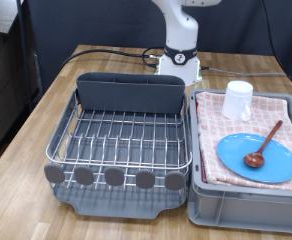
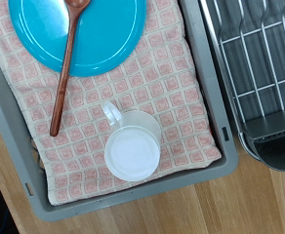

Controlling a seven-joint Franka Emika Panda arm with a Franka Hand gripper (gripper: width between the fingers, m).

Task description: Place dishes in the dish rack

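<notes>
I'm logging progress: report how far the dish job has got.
Done: nothing; the rack holds no dishes. In hand: nothing visible; the hand shows in neither view. Left: the plate, the spoon lying on it, and the cup, all on the cloth.

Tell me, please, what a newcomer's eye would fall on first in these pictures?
Most striking is the bright-blue plate on the pink checked cloth in the grey crate, at the exterior view's right, with the wooden spoon lying across it. The white cup stands on the same cloth, behind the plate. To the left, the wire dish rack holds no dishes, and the gripper shows in neither view.
</notes>
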